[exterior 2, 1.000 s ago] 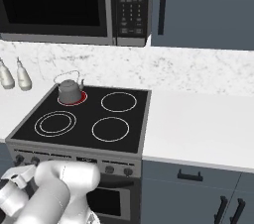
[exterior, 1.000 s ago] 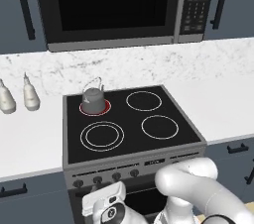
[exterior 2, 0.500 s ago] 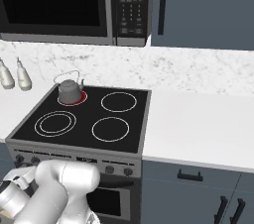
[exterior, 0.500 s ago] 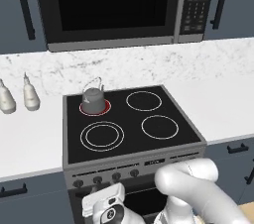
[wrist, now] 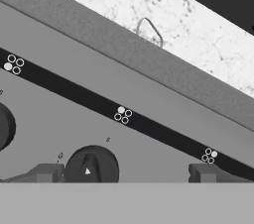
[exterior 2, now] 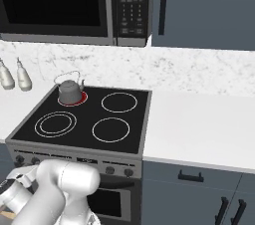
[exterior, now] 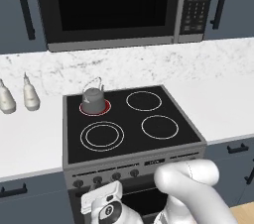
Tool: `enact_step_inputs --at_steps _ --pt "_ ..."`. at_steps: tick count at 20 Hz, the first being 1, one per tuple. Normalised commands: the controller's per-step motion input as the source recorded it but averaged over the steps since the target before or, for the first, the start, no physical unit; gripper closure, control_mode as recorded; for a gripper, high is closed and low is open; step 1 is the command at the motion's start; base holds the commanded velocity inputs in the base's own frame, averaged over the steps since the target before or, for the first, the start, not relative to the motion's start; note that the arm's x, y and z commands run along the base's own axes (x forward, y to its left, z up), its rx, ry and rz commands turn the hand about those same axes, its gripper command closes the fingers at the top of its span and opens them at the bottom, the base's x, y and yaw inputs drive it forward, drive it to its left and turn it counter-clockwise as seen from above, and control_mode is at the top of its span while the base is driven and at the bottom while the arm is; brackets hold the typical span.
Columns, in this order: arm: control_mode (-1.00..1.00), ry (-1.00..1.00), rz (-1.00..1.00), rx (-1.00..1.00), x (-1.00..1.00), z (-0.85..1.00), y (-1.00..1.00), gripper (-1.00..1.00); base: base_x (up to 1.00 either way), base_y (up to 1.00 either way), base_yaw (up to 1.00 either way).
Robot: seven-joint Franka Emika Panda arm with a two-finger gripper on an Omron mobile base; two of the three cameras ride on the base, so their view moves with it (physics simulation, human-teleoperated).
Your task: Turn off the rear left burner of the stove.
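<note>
**A:** Claw (wrist: 121, 172) is low at the stove's (exterior: 149, 157) steel front, jaws spread wide. One dark fingertip (wrist: 42, 172) sits just beside a knob (wrist: 92, 167); the other is well off to the far side, with bare panel between.

**B:** Is that the right knob?

**A:** I judge so. Above it on the black strip sits a four-dot mark (wrist: 122, 114) with its upper-left dot filled. The same knob is second in the row in the left base view. Still, centre the jaws on it before closing, since it now sits off-centre near one fingertip, then grip squarely and turn until the glow dies.

**B:** And the burner (exterior: 95, 107)?

**A:** At the rear left corner of the cooktop, glowing red, with a grey kettle (exterior: 93, 99) standing on it. The other three rings show as white outlines.

**B:** What of the room?

**A:** White surface (exterior 2: 204, 119) runs along both sides of the stove, backed by marbled wall. Two pale bottles (exterior: 18, 98) stand near the back edge, left of the stove. A black microwave (exterior: 119, 7) hangs above, between blue-grey cabinets.
</note>
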Motion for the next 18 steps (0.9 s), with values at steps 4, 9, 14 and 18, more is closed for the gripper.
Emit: enact_step_inputs --at_steps 4,9,14,18 --pt "-1.00 0.00 0.00 0.00 0.04 -0.24 0.13 -1.00 0.00 0.00 0.00" --pt "-1.00 0.00 0.00 0.00 0.17 -0.06 0.29 -1.00 0.00 0.00 0.00" --pt "-1.00 0.00 0.00 0.00 0.25 -0.04 0.16 -1.00 0.00 0.00 0.00" --pt "-1.00 0.00 0.03 0.00 0.02 -0.18 0.00 -1.00 0.00 0.00 0.00"
